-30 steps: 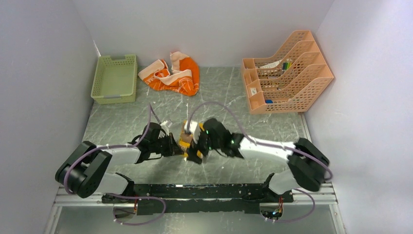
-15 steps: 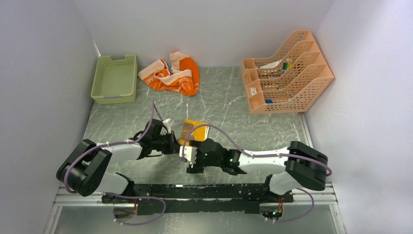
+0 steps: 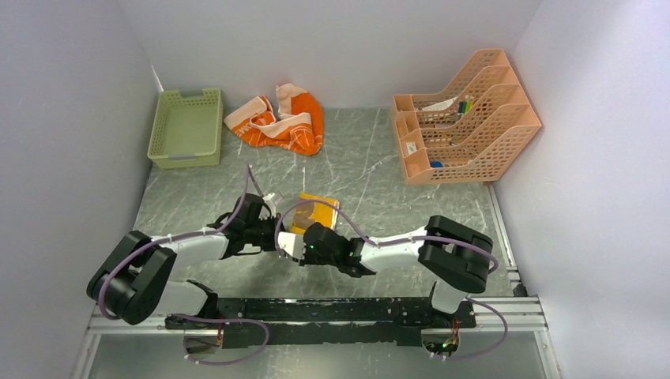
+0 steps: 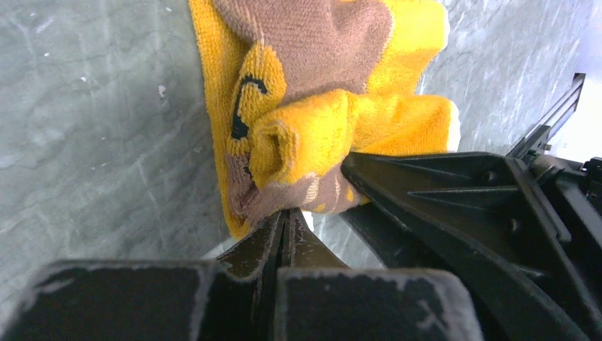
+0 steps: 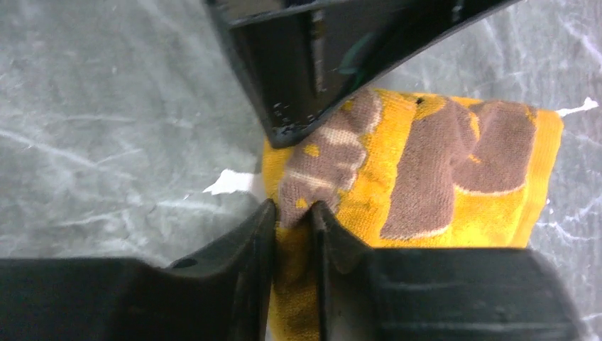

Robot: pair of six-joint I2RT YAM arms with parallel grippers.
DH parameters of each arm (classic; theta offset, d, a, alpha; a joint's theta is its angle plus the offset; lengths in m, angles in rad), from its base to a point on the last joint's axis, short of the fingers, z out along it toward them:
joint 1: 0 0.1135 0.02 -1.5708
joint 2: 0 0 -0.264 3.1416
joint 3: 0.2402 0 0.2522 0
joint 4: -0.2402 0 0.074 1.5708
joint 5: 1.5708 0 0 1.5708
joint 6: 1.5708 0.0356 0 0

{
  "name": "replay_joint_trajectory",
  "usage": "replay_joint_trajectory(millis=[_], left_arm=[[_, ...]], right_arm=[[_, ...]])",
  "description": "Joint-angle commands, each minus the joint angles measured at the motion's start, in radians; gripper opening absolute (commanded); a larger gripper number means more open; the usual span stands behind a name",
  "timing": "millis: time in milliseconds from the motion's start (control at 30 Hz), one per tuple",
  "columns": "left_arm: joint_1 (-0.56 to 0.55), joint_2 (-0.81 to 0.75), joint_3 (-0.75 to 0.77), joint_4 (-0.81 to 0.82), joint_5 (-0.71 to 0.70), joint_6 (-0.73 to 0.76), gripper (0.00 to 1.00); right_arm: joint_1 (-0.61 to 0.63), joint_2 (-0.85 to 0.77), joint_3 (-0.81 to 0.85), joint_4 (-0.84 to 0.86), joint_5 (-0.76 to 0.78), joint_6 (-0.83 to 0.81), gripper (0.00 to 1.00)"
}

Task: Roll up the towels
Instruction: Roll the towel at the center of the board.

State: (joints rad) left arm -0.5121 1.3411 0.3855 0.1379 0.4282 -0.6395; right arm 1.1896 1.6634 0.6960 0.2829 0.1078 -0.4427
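The mustard-yellow towel (image 3: 318, 212) with a brown print lies on the grey table in the middle, partly folded and bunched at its near-left corner. My left gripper (image 4: 287, 213) is shut, its tips pinching the brown edge of that corner (image 4: 284, 195). My right gripper (image 5: 291, 207) is shut on a fold of the same towel (image 5: 426, 163), right beside the left fingers (image 5: 298, 106). From above, the left gripper (image 3: 276, 230) and right gripper (image 3: 294, 242) meet at the towel's near-left corner. The orange towel (image 3: 280, 120) lies crumpled at the back, apart from both arms.
A green mesh basket (image 3: 187, 126) stands at the back left. A peach file rack (image 3: 462, 118) with small items stands at the back right. White walls close in the table on three sides.
The yellow towel is now held at its bunched corner by both grippers. My right gripper swung left and closed on its corner fold. The left gripper stayed shut.
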Motion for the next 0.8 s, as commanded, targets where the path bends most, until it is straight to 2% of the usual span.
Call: replay_joint_trajectory(millis=[0, 33, 133, 267, 400, 500, 633, 767], left_arm=[[0.013, -0.056, 0.026, -0.072, -0.047, 0.027, 0.07], [0.016, -0.077, 0.028, -0.081, -0.046, 0.026, 0.07], [0.021, -0.166, 0.044, -0.11, -0.036, 0.024, 0.07], [0.021, -0.292, 0.088, -0.204, -0.054, 0.042, 0.09], [0.023, -0.38, 0.113, -0.271, -0.058, 0.051, 0.11], [0.023, -0.41, 0.111, -0.284, -0.036, 0.051, 0.12], [0.022, -0.411, 0.083, -0.238, 0.008, 0.038, 0.13], [0.019, -0.383, 0.069, -0.188, 0.03, 0.033, 0.13]], right_arm=[[-0.041, 0.036, 0.099, -0.131, -0.065, 0.13, 0.03], [-0.057, 0.044, 0.126, -0.176, -0.105, 0.169, 0.0], [-0.087, 0.041, 0.161, -0.235, -0.266, 0.265, 0.0], [-0.145, -0.053, 0.106, -0.165, -0.423, 0.451, 0.0], [-0.287, -0.093, 0.102, -0.172, -0.58, 0.667, 0.0], [-0.375, -0.045, 0.148, -0.214, -0.717, 0.774, 0.0], [-0.414, 0.077, 0.241, -0.258, -0.863, 0.806, 0.0], [-0.458, 0.191, 0.296, -0.25, -0.946, 0.842, 0.0]])
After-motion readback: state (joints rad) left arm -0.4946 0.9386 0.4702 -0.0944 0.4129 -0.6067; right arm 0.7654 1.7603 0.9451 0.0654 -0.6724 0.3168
